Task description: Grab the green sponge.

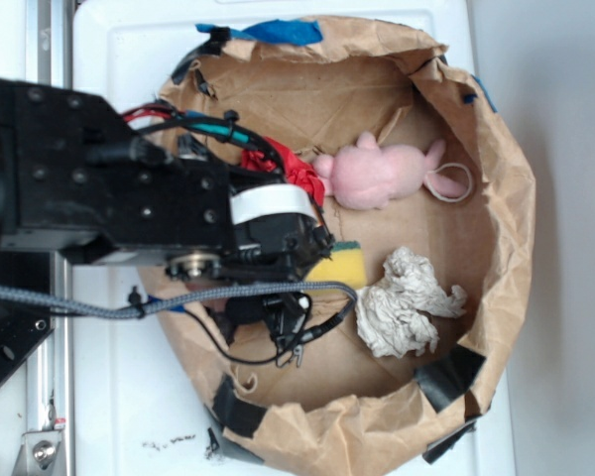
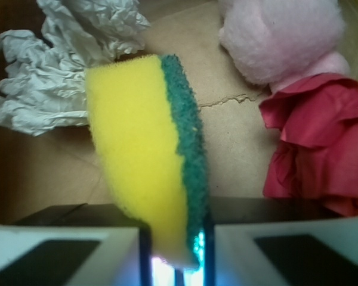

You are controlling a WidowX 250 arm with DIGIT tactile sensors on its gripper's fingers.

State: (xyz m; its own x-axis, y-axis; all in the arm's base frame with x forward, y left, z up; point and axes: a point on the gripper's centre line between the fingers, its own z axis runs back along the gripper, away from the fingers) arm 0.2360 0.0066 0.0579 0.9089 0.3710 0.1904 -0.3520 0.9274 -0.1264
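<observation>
One gripper (image 2: 174,262), jaws clamped on green sponge (image 2: 146,155); no legible writing.

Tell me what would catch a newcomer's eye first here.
The yellow sponge with its green edge, pinched in the hand, fills the wrist view. Around it in the brown paper basin lie a pink plush, a red cloth and a crumpled paper wad.

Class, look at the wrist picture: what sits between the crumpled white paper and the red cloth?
The green sponge sits between the paper and the cloth, pinched in the end effector; bare cardboard separates it from the cloth.
</observation>
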